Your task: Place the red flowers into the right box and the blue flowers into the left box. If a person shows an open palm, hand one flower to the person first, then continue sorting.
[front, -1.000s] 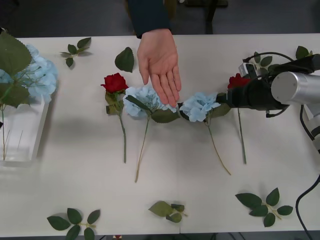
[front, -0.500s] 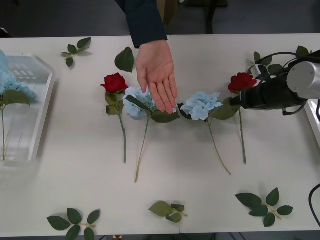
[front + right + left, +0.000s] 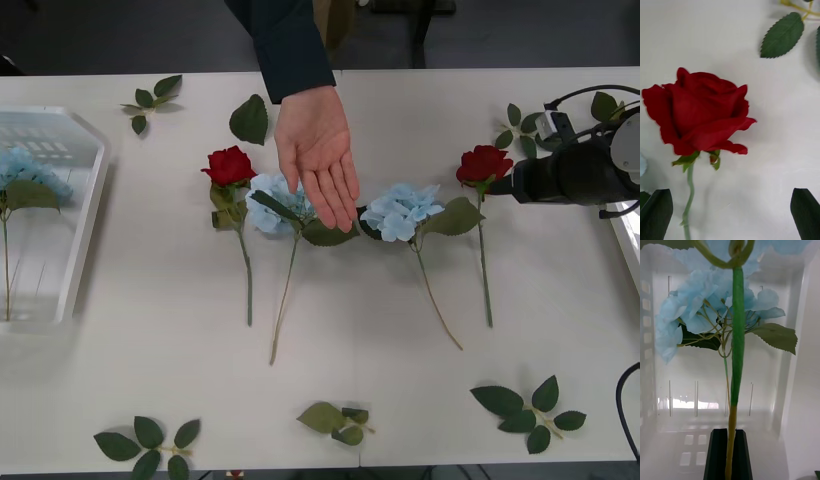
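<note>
My left gripper [image 3: 729,455] is clenched on a blue flower's stem [image 3: 735,352], hanging it over the left box [image 3: 85,205] at nine o'clock, ready to drop. At three o'clock my right gripper [image 3: 730,213] hovers spread above a red rose [image 3: 484,164]. Farthest, at twelve, the person's hand [image 3: 318,150] lies palm-up, but the blue flower's drop comes first.

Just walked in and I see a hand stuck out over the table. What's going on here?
A robot is sorting flowers. Its left gripper is shut on a blue flower's stem over the left box, where another blue flower already lies. A person's hand is held out, palm open, above the row of flowers on the table. The right gripper, open, sits over a red rose.
</note>
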Robot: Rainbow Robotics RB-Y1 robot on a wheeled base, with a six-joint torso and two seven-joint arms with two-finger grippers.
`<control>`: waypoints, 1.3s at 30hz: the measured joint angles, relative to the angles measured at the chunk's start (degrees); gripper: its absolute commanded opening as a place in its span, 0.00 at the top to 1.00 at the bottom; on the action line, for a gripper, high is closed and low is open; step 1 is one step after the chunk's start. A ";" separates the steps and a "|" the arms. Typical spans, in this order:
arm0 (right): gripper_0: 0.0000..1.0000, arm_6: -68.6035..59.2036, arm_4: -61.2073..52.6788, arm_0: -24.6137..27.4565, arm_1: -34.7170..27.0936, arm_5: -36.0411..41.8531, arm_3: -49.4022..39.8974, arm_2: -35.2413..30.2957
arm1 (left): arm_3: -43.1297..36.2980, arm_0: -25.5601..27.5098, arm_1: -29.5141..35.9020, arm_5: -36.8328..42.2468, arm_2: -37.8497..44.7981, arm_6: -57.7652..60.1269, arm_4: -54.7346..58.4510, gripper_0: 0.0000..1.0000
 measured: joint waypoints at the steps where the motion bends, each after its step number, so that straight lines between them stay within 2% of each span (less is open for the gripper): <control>1: 0.09 -0.07 0.81 0.00 0.28 -0.53 0.09 0.11 | 0.22 0.00 -0.18 -0.03 0.00 0.00 -0.53 1.00; 17: 0.09 -5.76 2.83 0.00 3.16 -10.12 0.37 12.26 | 4.30 0.00 -1.97 2.56 0.01 0.00 -2.26 0.99; 18: 0.13 -5.81 3.15 0.00 3.22 -10.80 0.37 12.92 | 4.32 0.00 -1.99 2.56 0.01 0.00 -1.99 0.60; 19: 0.17 -5.86 3.46 0.00 3.22 -11.39 0.37 13.62 | 4.33 0.00 -1.99 2.57 0.01 0.00 -1.68 0.43; 20: 0.28 -5.94 3.85 0.00 3.22 -11.90 0.37 14.33 | 4.37 0.00 -2.00 2.57 0.01 0.00 -1.40 0.21; 21: 0.39 -6.07 4.20 0.00 3.22 -12.26 0.37 14.98 | 4.41 0.00 -2.01 2.58 0.01 0.00 -1.21 0.12; 22: 0.54 -6.16 4.57 0.00 3.22 -12.47 0.37 15.59 | 4.45 0.00 -2.01 2.59 0.01 0.00 -1.09 0.09; 25: 0.92 -6.17 5.34 0.00 3.22 -12.55 0.37 16.55 | 4.57 0.00 -2.01 2.70 0.01 0.00 -0.89 0.09; 26: 0.98 -6.17 5.58 0.00 3.22 -12.55 0.37 16.60 | 4.64 0.00 -2.02 2.76 0.01 0.00 -0.86 0.09; 27: 1.00 -6.17 5.83 0.00 3.22 -12.55 0.37 16.60 | 4.72 0.00 -2.02 2.80 0.01 0.00 -0.85 0.09; 35: 1.00 -6.17 5.99 0.00 3.22 -12.61 0.37 16.51 | 5.18 0.00 -2.03 2.90 0.01 -0.01 -0.86 0.09; 39: 1.00 -6.17 1.03 0.00 3.21 -12.08 0.25 15.14 | 5.19 -0.01 -2.03 3.58 0.01 -0.01 -0.69 0.09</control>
